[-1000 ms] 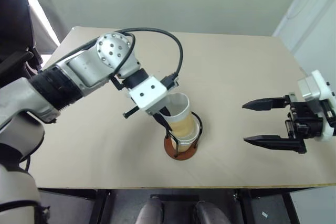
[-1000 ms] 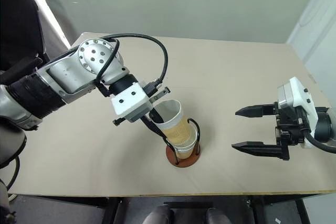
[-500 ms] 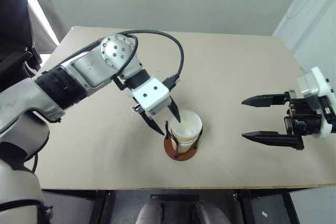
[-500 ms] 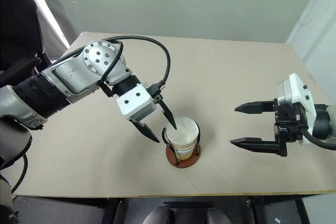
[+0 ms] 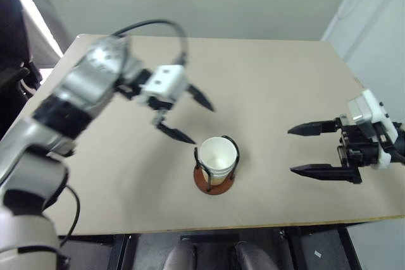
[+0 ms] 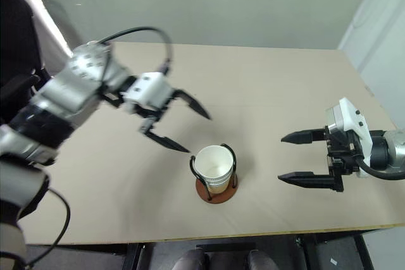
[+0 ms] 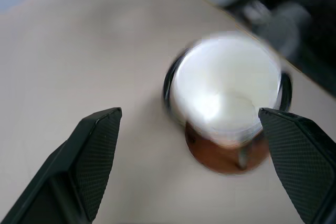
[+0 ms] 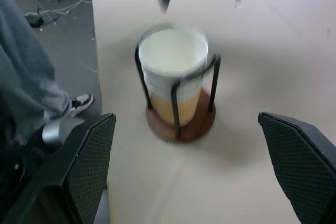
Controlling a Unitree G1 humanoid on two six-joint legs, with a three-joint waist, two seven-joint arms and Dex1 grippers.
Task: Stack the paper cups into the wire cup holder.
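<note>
The paper cups (image 5: 217, 158) stand nested upright inside the wire cup holder (image 5: 213, 183), whose reddish-brown base rests near the table's front edge. The stack shows a white rim and a tan ribbed side (image 8: 173, 104). My left gripper (image 5: 188, 116) is open and empty, hanging above the table just behind and left of the holder. Out to the right of the holder, my right gripper (image 5: 302, 150) is open, empty and pointing at the cups. In the left wrist view the cups (image 7: 226, 90) lie between the two fingertips (image 7: 100, 140), further off.
The beige table (image 5: 272, 80) carries nothing else. A person's legs and shoe (image 8: 79, 103) stand on the floor beyond the table's edge in the right wrist view. A pale wall runs behind the table.
My left gripper let go of the top cup, which dropped upright into the holder. The gripper opened wide and drew back up and to the left. The right gripper stayed put.
</note>
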